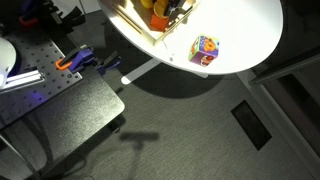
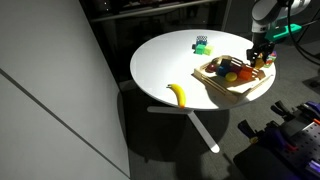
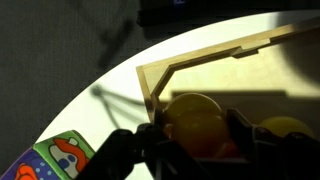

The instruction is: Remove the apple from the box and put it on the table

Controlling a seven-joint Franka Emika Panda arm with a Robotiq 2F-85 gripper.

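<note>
Where the wrist view looks past the dark jaws, the apple (image 3: 195, 118) sits between them inside the box (image 3: 200, 62), close to a corner of its pale wooden wall. Jaws stand flush against either side of the fruit, pinching it; whether it rests on the box floor or is raised cannot be told. A second yellow item (image 3: 285, 128) lies just beside it, partly hidden.

In an exterior view the arm (image 2: 265, 20) reaches down into the far end of the box (image 2: 235, 90), which rests on the white round counter (image 2: 165, 60) near its edge. Orange-red items (image 2: 228, 72) lie in the box alongside; the apple itself is too small to single out there. A banana (image 2: 178, 95) lies on the counter, apart from the box. The multicoloured cube (image 2: 202, 44) stands on the counter, well apart from the banana.

In an exterior view from above, the cube (image 1: 205, 50) stands near the box (image 1: 140, 28) wall, outside it, on the counter (image 1: 240, 30). The wrist view shows the same cube (image 3: 60, 158) at the lower corner
</note>
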